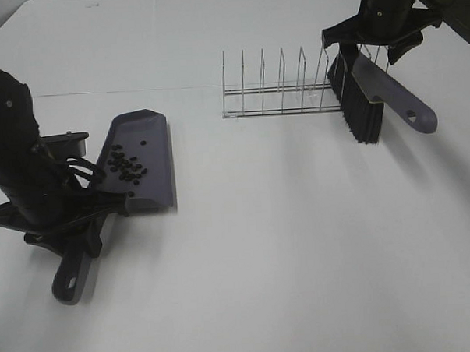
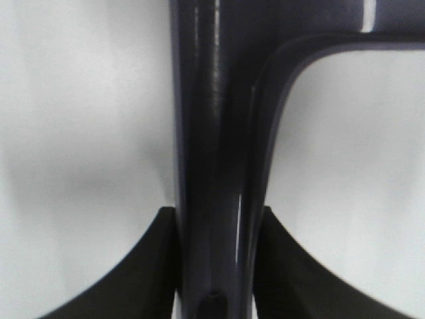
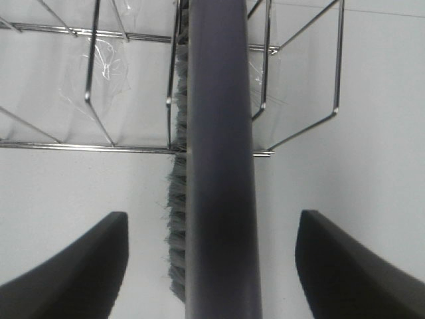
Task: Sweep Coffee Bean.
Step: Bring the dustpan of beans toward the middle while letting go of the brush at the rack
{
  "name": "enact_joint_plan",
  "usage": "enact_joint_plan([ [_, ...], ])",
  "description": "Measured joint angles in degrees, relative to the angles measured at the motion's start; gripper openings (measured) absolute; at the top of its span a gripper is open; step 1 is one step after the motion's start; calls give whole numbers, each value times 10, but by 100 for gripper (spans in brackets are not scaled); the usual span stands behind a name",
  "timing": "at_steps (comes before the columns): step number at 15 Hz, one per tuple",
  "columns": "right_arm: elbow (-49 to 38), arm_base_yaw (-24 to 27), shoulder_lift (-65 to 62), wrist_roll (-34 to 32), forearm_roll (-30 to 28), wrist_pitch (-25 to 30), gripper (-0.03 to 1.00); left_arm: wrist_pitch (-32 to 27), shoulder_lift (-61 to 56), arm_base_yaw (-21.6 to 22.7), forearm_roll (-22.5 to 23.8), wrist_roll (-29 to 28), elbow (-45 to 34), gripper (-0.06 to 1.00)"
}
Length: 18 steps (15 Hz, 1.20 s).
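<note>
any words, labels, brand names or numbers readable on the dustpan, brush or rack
None: no text, number or logo shows in any view, not on the dustpan, the brush, the wire rack or the table.

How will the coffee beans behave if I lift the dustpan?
The coffee beans look small, rounded and loose, so they would probably roll if the dustpan tilts. Nothing covers them, so a jerky lift might spill some.
</note>
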State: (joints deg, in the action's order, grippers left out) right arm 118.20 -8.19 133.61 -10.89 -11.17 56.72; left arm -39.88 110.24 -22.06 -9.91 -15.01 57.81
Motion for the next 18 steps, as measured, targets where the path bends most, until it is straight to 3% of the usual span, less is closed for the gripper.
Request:
enact_joint_plan([
  [5,1,0,-3,0,9,30,66,21,2,-50,-14,-2,1,26],
  [10,1,0,-3,0,9,58,66,19,33,-50,-59,20,6,27],
  [11,1,0,-3,0,9,69,66,19,33,-50,-64,23,6,31],
  [13,1,0,-3,2,9,83,66,11,33,-50,-66,23,12,50],
  [15,1,0,-7,3,9,92,66,-6,34,-50,-66,23,29,57],
  [18,1,0,-37,15,11,121,66,-81,33,-50,-59,30,87,60],
])
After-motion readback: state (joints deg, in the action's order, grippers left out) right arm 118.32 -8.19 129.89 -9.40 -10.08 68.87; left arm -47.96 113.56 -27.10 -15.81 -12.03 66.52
